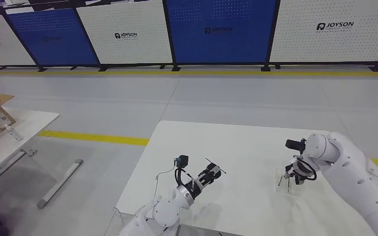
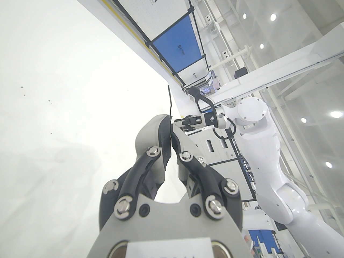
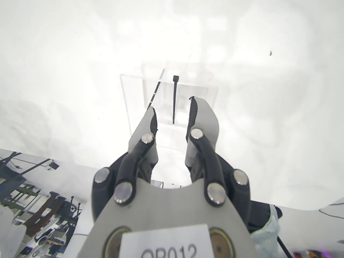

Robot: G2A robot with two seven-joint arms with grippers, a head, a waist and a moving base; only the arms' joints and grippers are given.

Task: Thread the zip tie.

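Zip tie (image 2: 170,100), a black strip, is pinched between the pressed-together left jaws and held above the desk (image 1: 236,141), toward its near edge, with one end sticking out past the tips. The right jaws are spread above a clear stand (image 3: 134,95) toward the desk's right edge. Two more ties (image 3: 175,95) stand in it, one upright, one leaning.
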